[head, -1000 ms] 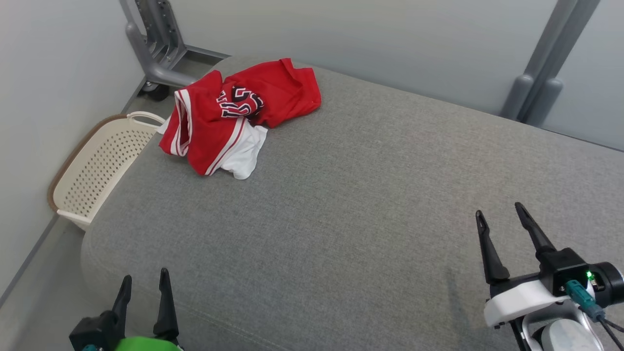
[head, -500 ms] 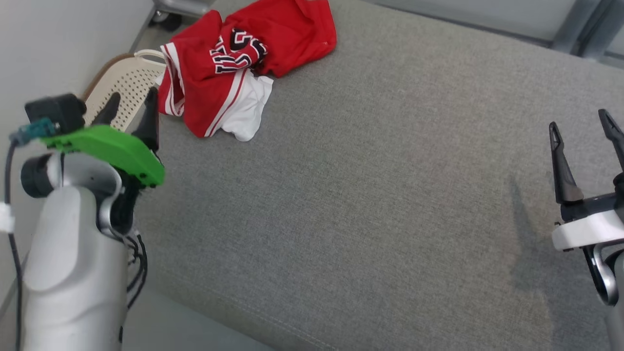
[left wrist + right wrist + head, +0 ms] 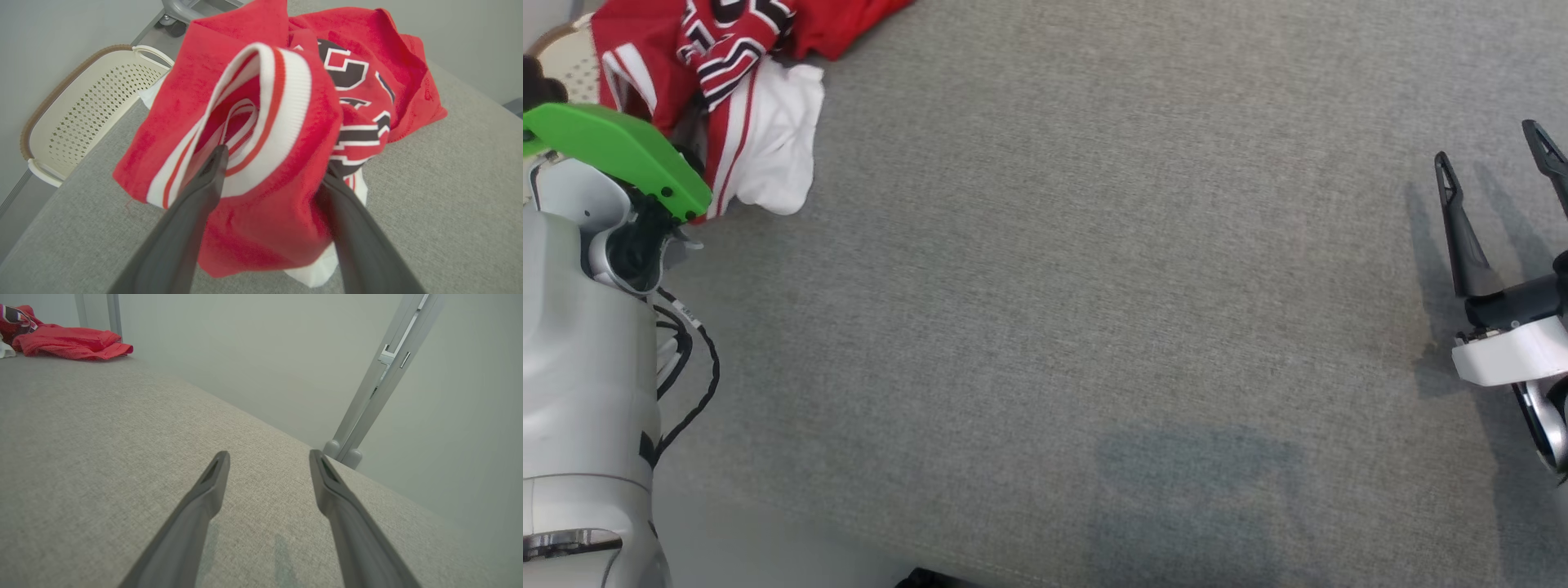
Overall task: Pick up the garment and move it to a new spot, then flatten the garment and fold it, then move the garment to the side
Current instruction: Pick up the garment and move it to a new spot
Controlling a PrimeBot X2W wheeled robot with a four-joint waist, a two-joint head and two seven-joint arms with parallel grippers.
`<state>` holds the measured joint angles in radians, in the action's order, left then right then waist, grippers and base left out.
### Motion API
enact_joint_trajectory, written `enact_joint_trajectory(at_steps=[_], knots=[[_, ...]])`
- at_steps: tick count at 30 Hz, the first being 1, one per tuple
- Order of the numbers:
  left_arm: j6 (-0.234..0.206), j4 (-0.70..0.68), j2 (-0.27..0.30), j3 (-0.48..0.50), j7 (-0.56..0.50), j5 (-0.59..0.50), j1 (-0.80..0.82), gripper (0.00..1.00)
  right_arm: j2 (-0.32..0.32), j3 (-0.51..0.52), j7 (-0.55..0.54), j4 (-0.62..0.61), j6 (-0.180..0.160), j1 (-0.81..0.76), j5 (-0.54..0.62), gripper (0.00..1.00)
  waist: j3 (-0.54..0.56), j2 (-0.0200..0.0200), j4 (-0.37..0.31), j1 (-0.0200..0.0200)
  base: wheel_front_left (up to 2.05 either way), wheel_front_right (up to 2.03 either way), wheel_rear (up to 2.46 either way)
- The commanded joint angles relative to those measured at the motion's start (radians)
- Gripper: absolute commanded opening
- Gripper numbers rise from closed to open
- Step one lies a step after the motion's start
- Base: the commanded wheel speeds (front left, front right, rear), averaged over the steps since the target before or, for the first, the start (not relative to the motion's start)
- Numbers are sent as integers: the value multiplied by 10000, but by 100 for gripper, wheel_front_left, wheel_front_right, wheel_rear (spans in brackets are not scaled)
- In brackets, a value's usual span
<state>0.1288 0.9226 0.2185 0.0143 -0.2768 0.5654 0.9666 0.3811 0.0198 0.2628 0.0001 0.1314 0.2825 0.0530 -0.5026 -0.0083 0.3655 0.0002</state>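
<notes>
While left gripper (image 3: 273, 161) gapes, red garment (image 3: 294, 134) bunched between its fingers (image 3: 192, 212); right gripper (image 3: 1486, 143) spread, well apart

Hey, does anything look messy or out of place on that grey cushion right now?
Yes: the red and white garment is bunched in a heap at the corner of the grey cushion, beside the cream basket, with its ribbed trim curled up. The left gripper, open, straddles a fold. Nothing looks torn or spilled.

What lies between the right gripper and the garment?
Bare grey cushion: in the head view nothing rests on it from the right gripper to the garment.
</notes>
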Motion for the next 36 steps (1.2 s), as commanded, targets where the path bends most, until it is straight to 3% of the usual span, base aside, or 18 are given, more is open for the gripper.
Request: enact_joint_trajectory(at_steps=[1, 4, 5, 6, 7, 12, 16, 24, 30, 33, 36], knots=[[24, 326, 137, -46, 133, 45, 257, 100, 94, 37, 28, -111, -14, 71, -88, 100, -910, 83, -1102, -2, 0, 0, 0], [27, 766, 257, -153, 316, 8, 359, 100, 157, 101, 28, -232, -14, -42, -115, 100, -958, 83, -1251, -2, 0, 0, 0], [28, 965, 283, -241, 412, -44, 388, 84, 207, 140, 28, -282, -14, -106, -120, 100, -981, 83, -1293, -2, 0, 0, 0], [29, 1139, 302, -336, 534, -96, 434, 31, 238, 194, 26, -335, -14, -140, -148, 100, -1010, 83, -1319, -2, 0, 0, 0], [29, 1294, 288, -391, 660, -119, 485, 0, 258, 249, 20, -394, -14, -176, -166, 100, -1027, 83, -1330, -2, 0, 0, 0], [42, 1657, -31, -1105, 680, 48, 507, 0, 124, 522, 19, -423, -14, -292, -204, 100, -849, 83, -1191, -2, 0, 0, 0], [70, 784, 15, -2380, 547, 306, 470, 0, -130, 547, 21, -145, -14, -258, -165, 100, -420, 83, -980, -2, 0, 0, 0], [31, -2846, 1036, -4664, -156, 2666, 176, 0, -1064, 449, 25, 254, -14, -295, -288, 100, 914, 83, -1062, -2, 0, 0, 0], [31, -5297, 1340, -4629, -1104, 4680, 86, 0, -1891, 548, 26, 400, -14, -168, -361, 100, 1530, 83, -1605, -2, 0, 0, 0], [-495, -6450, 921, -4541, -1579, 5344, -236, 0, -2280, 716, 26, 416, -14, -238, -405, 100, 1688, 83, -1951, -2, 0, 0, 0], [-1567, -7696, 617, -4614, -2065, 5644, -710, 0, -2614, 871, 26, 413, -14, -288, -437, 100, 1753, 83, -2358, -2, 0, 0, 0]])
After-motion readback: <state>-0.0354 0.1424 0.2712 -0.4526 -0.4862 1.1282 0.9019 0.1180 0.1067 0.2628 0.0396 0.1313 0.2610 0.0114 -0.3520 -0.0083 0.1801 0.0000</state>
